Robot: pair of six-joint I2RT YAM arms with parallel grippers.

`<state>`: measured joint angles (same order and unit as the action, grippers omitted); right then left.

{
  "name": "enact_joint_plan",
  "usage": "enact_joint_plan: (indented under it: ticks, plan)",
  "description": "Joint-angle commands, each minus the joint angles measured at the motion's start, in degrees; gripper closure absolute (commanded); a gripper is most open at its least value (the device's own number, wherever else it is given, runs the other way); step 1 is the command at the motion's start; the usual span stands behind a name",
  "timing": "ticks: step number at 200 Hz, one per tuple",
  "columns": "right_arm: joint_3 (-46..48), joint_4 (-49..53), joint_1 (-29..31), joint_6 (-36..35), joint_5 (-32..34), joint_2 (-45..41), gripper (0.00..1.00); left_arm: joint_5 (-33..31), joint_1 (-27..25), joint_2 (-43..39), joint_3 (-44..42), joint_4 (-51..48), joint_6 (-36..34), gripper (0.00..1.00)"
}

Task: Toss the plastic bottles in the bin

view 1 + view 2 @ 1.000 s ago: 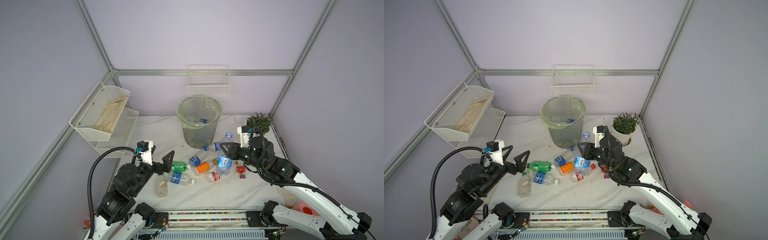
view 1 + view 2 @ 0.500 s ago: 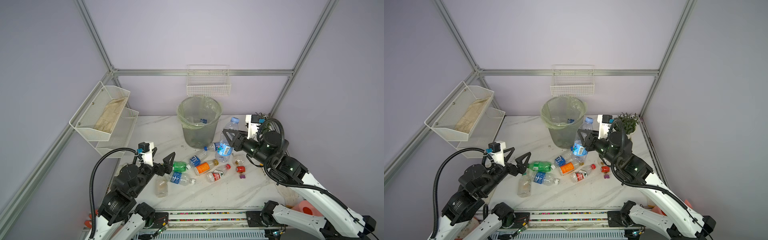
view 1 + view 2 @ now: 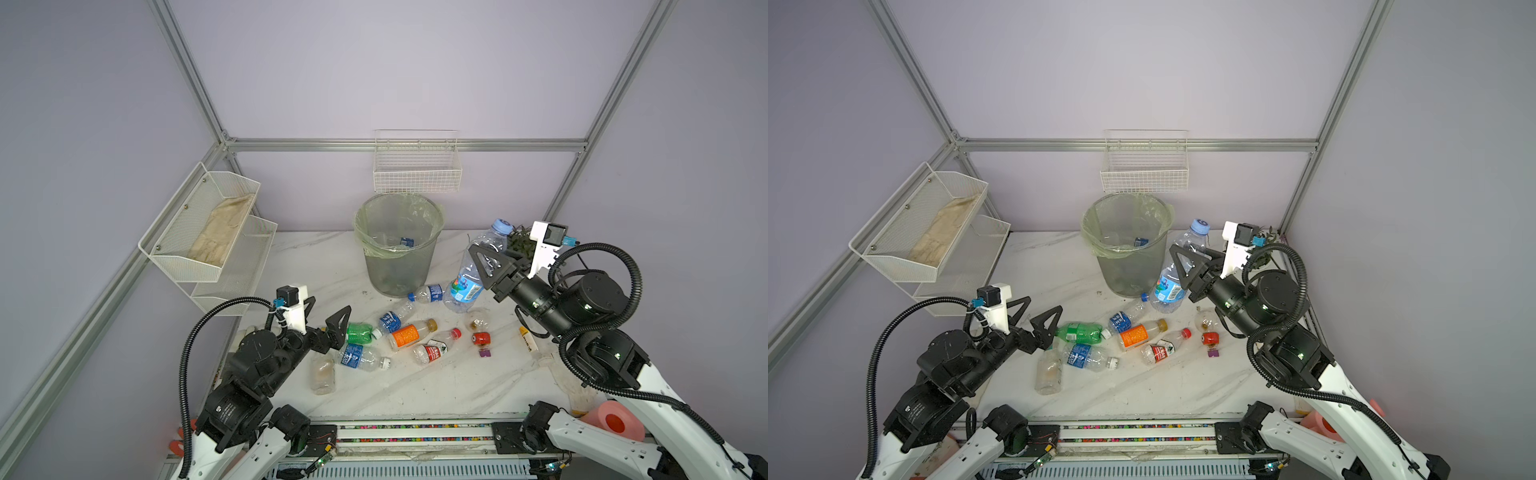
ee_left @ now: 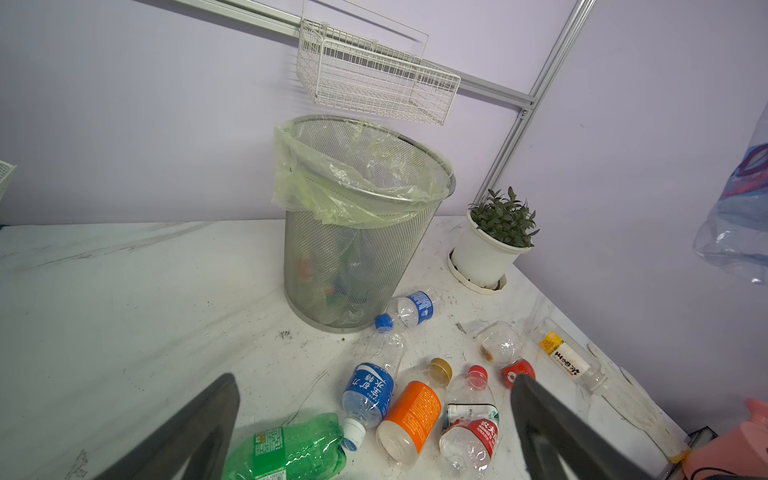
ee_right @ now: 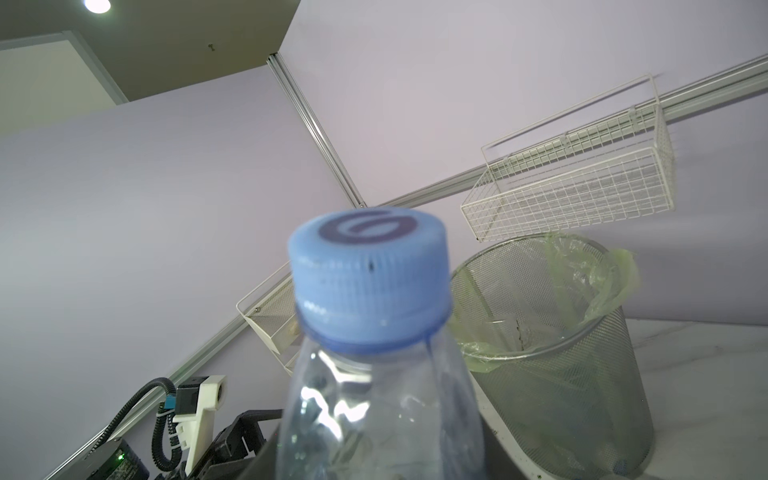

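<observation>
Beside bin, R side: right tool clamped on clear bottle; pale blue cap up, tilted, held clear of counter.
Bin: upright at back of counter, green liner, bottles inside.
Left tool: jaws wide apart, holding nothing, high above counter.
Counter, btwn arms: green bottle, orange-label bottle, red-label bottle + several others lying flat.
</observation>
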<state>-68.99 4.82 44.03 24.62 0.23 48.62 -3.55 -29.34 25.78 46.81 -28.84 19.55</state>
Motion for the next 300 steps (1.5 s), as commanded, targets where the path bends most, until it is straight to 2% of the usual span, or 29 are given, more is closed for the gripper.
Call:
enact_joint_plan:
  ticks: [1,44,84,136,149,160,164,168,172,178,183,186,204,240,300]
  plan:
    - [-1.49,-2.61,0.15,-2.33,1.06,-0.22,1.00,1.08,-0.17,-0.47,-2.34,0.88,1.10,0.00]
    - [-4.67,-4.98,0.11,-2.78,3.19,3.70,1.00,1.87,-0.18,-0.55,-2.23,0.96,1.72,0.00]
    - [-11.51,-7.23,0.14,-4.07,3.03,12.23,1.00,2.56,-0.14,-0.93,-1.99,0.84,2.31,0.00]
    - [-25.46,-7.46,-0.29,-12.80,6.38,30.51,1.00,3.55,-0.16,-1.02,-1.03,0.72,3.12,0.00]
    - [-28.53,-7.18,-2.20,-13.63,7.53,36.81,1.00,3.79,-0.19,-1.13,-0.69,0.50,3.45,0.00]
    - [-31.83,-5.44,-4.73,-12.72,5.84,41.46,1.00,3.95,-0.19,-1.25,-0.17,0.13,3.56,0.00]
    - [-33.28,-4.39,-5.69,-12.27,4.96,43.24,0.98,3.99,-0.18,-1.28,-0.03,-0.04,3.65,0.00]
    - [-34.85,-2.88,-6.45,-11.88,4.19,44.84,0.91,4.06,-0.14,-1.34,0.23,-0.28,3.65,0.00]
    - [-36.49,-1.22,-7.00,-11.39,3.77,46.46,0.76,4.01,-0.19,-1.43,0.53,-0.64,3.65,0.00]
    - [-38.56,1.20,-7.56,-10.82,3.15,48.42,0.37,4.00,-0.19,-1.61,0.93,-1.12,3.58,0.00]
    - [-40.23,3.17,-7.64,-10.65,3.46,49.66,0.08,3.91,-0.16,-1.76,1.23,-1.57,3.42,0.00]
    - [-40.96,4.44,-7.60,-10.42,4.19,50.20,0.03,3.76,-0.16,-1.85,1.41,-1.86,3.35,0.00]
    - [-40.61,6.73,-7.64,-9.33,6.17,49.66,0.03,3.07,-0.19,-2.56,1.80,-3.05,2.96,0.00]
    - [-27.94,-2.82,-7.64,-8.98,3.69,38.83,0.03,3.15,-0.19,-1.61,1.67,-2.85,2.95,0.00]
    - [-22.81,-0.01,-7.64,-7.30,2.72,31.46,0.03,5.25,-0.19,3.03,2.60,-1.59,3.81,0.00]
